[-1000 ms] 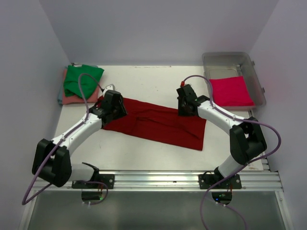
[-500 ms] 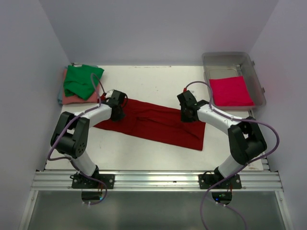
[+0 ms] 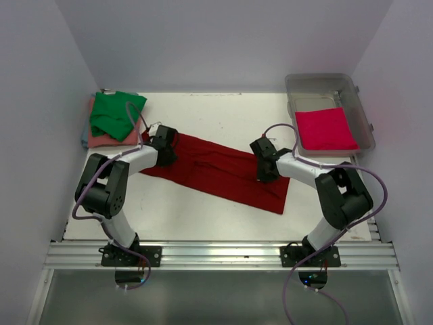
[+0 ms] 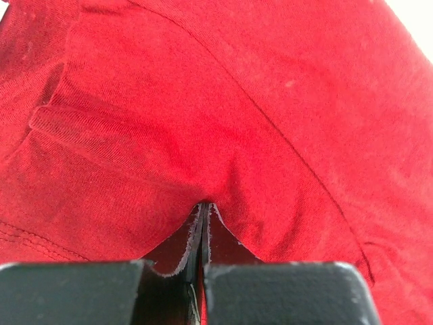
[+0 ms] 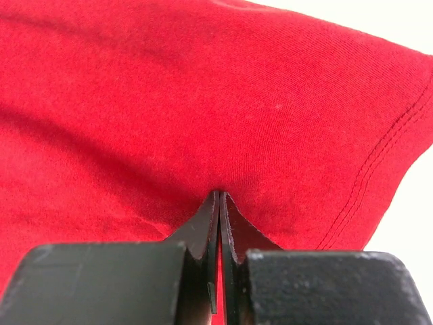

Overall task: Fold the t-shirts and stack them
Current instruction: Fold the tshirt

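**Two grippers, each pinched on one dark red t-shirt; four shirts listed**

1. Left gripper (image 4: pixel 204 210): jaws pressed together with no gap, a small peak of cloth nipped between the tips. It has hold of the dark red t-shirt (image 3: pixel 216 172) a little in from the shirt's left end.
2. Right gripper (image 5: pixel 218 200): jaws likewise closed tight, and a pucker of the same shirt is caught at the tips. The grip sits near the shirt's right end.
3. Dark red t-shirt: lies flat on the white table (image 3: pixel 203 217), stretched between the two grippers and slanting toward the near edge on the right gripper's side.
   - A seam (image 4: pixel 270 122) runs diagonally just beyond the left tips.
   - A double-stitched hem (image 5: pixel 379 169) curves just right of the right tips, with bare table past it.
4. Green t-shirt (image 3: pixel 111 112): crumpled, beyond and to the left of the left gripper, near it but apart from the dark red cloth. It rests on top of item 5.
5. Salmon pink t-shirt (image 3: pixel 101 141): under the green one, with only its near edge showing.
6. Bright pinkish-red t-shirt (image 3: pixel 327 128): folded to a neat square, beyond and to the right of the right gripper. It lies inside the clear plastic tub (image 3: pixel 321 82), in the end of the tub closest to the gripper.
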Robot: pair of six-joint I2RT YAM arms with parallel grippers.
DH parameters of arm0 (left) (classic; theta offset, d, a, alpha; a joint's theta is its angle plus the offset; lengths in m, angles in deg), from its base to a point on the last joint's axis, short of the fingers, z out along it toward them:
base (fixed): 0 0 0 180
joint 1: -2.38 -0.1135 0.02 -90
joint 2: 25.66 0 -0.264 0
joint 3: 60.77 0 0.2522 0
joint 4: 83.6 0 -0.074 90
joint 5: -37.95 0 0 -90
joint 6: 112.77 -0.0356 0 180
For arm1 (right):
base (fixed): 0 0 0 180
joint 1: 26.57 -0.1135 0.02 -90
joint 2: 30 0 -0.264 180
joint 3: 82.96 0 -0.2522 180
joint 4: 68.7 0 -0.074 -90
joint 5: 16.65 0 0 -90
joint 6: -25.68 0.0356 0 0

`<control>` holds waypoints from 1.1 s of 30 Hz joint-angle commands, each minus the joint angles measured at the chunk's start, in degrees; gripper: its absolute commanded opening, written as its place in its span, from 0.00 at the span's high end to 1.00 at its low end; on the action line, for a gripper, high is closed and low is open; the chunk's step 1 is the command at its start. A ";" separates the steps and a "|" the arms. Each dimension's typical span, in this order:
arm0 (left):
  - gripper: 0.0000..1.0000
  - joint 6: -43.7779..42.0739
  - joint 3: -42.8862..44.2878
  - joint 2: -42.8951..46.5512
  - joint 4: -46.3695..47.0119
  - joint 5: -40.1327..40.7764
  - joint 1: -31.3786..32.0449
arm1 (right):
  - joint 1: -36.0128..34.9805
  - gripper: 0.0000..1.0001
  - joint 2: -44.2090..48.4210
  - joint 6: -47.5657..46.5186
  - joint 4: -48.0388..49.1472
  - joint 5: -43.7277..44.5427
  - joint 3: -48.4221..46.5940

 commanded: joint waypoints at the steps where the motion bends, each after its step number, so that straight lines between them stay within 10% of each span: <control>1: 1.00 0.02 1.67 -7.10 1.19 -2.88 -1.17 | -0.21 1.00 0.24 1.93 1.66 -2.59 3.93; 17: 1.00 -9.37 37.07 -30.83 -0.92 -21.86 -1.70 | -15.30 1.00 9.40 14.06 7.38 -13.06 21.16; 33: 1.00 -10.80 57.05 -46.47 2.42 -44.01 -2.31 | -37.99 1.00 1.92 23.82 6.68 -12.36 11.33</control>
